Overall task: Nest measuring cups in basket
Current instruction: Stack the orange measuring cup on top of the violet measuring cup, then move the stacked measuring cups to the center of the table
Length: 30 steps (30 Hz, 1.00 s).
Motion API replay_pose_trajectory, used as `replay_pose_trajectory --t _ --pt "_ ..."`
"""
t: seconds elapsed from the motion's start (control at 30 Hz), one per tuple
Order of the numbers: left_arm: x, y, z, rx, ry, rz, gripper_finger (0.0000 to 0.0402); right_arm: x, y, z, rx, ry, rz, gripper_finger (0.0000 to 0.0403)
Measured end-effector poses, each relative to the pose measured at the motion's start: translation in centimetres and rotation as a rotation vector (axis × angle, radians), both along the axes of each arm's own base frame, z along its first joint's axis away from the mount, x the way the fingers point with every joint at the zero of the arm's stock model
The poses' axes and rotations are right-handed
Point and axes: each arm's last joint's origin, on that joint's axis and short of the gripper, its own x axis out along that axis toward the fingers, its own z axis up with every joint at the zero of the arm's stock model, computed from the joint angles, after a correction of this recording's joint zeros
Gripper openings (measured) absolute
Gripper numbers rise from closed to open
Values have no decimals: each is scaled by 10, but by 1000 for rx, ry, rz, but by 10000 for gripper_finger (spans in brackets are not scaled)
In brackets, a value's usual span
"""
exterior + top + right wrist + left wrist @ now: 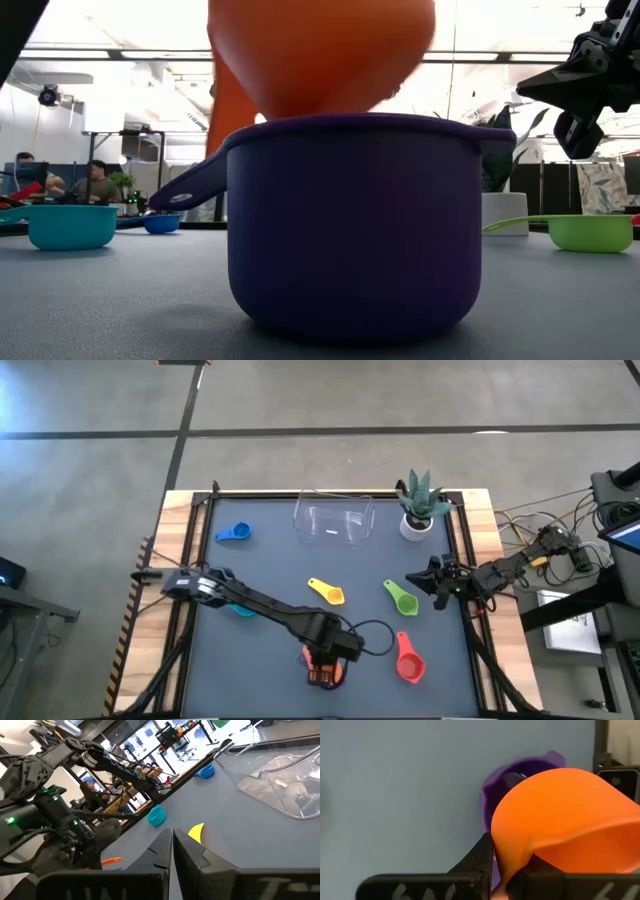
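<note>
Left wrist view: left pincer (502,870) grasps the orange cup (565,815) over the purple cup (520,775); right pincer (172,851) clenched

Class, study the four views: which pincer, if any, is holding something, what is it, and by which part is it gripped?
The left pincer holds the orange measuring cup by its rim, above the purple cup. The right pincer is shut on nothing, raised near the green cup.

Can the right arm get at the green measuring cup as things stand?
Probably yes. The right gripper hangs at the table's right side with its fingers shut, right beside the green measuring cup; nothing lies between them. The left gripper, holding the orange cup over the purple cup, is well clear.
</note>
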Motion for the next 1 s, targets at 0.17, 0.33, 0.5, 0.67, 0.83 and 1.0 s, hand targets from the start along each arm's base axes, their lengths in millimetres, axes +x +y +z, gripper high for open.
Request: replay_pose_trajectory --t 0.17,0.33,0.5,0.67,0.83,1.0 --pt "11 -4 -9 21 60 11 6 0 0 0 0 0 0 9" --pt "11 -5 -24 13 132 11 14 0 0 0 0 0 0 9" --pt "9 -6 -27 2 146 10 52 0 0 0 0 0 0 9" --pt "12 -9 -24 -9 97 -5 108 0 0 0 0 0 0 9" --pt "11 -10 -21 -5 88 -16 166 0 0 0 0 0 0 9" --pt "2 -8 0 132 24 -27 202 0 0 0 0 0 0 9"
